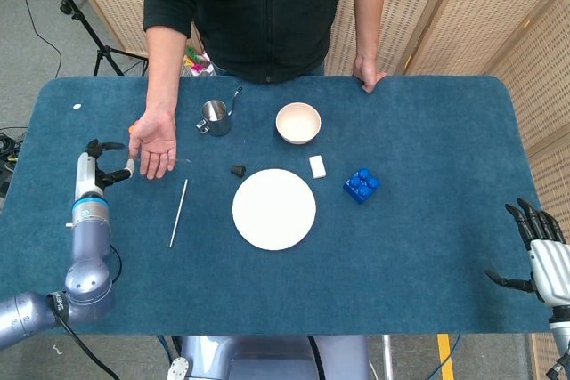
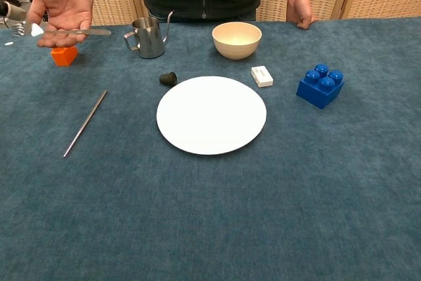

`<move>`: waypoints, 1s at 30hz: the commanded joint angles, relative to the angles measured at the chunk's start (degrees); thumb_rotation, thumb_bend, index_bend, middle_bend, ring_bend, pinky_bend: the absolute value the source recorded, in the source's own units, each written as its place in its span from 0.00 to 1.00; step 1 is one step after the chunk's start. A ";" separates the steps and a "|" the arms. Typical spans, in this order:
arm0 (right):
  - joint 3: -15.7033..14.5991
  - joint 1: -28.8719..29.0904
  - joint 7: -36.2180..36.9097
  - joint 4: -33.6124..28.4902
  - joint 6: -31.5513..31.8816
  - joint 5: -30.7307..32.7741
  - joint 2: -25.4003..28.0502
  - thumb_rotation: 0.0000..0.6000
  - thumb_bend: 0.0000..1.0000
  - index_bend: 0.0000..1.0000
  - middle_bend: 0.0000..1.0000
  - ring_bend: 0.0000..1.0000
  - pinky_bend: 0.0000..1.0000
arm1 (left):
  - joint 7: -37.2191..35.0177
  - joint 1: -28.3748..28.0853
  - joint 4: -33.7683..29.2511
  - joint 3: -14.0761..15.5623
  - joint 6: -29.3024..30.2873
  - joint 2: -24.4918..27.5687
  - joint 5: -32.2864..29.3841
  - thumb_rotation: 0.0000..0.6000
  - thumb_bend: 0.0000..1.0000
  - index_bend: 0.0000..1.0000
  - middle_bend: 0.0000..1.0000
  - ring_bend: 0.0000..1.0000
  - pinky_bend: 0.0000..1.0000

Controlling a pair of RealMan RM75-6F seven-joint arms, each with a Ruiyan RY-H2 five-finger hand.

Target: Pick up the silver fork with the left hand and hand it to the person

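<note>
Silver fork point(image 2: 69, 31) lies across the person's open palm point(image 1: 153, 141).

The left hand point(image 1: 100, 164) sits just beside that palm, fingers apart, whether touching the fork's tines cannot be told. The right hand point(image 1: 534, 251) hovers spread and empty off the tabletop point(image 1: 427, 246)'s near right edge, far from the blue brick point(image 1: 361, 184).

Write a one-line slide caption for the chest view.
Silver fork lies across the person's open palm, above the orange block.
</note>
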 commanded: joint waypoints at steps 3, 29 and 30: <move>0.01 -0.01 0.06 0.00 0.00 0.05 0.03 1.00 0.00 0.02 0.00 0.00 0.00 | -1.58 0.89 -0.85 -0.23 -0.22 0.69 1.17 1.00 0.32 0.01 0.00 0.00 0.00; -0.33 -0.22 -0.74 -0.59 0.75 -0.98 -0.17 1.00 0.00 0.02 0.00 0.00 0.00 | -11.61 21.69 -6.04 19.17 2.45 17.04 52.02 1.00 0.26 0.00 0.00 0.00 0.00; -0.36 -0.25 -0.83 -0.63 0.83 -1.04 -0.18 1.00 0.00 0.02 0.00 0.00 0.00 | -12.90 22.68 -5.10 20.45 3.22 17.21 55.00 1.00 0.24 0.00 0.00 0.00 0.00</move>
